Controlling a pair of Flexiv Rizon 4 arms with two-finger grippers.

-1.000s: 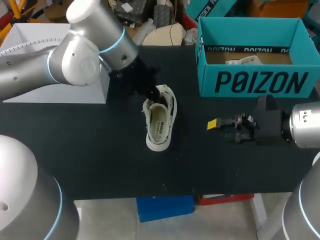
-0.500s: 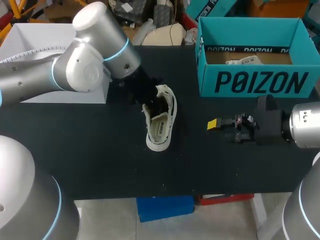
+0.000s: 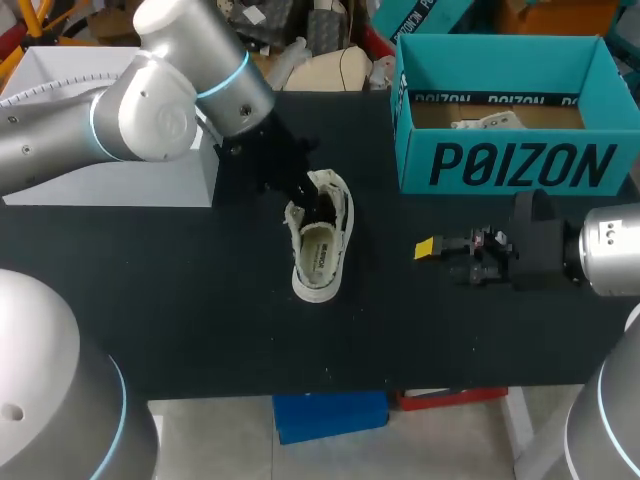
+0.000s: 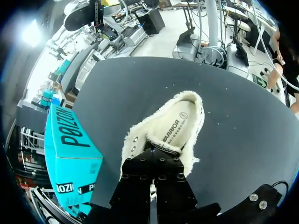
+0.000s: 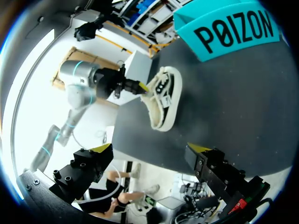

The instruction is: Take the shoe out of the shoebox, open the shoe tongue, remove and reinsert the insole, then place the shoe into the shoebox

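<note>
A white canvas shoe (image 3: 320,240) lies out on the black counter (image 3: 200,300), near the middle. Its long axis runs front to back, heel toward the near edge and toe toward the far side. The left tool (image 3: 312,203) comes in over the toe end and sits at the tongue (image 4: 161,148), pressed together and, as far as I can judge, pinching its edge. The right tool (image 3: 428,247) rests well apart on the shoe's right, spread wide and holding nothing. The teal shoebox (image 3: 510,165) stands open beyond it.
</note>
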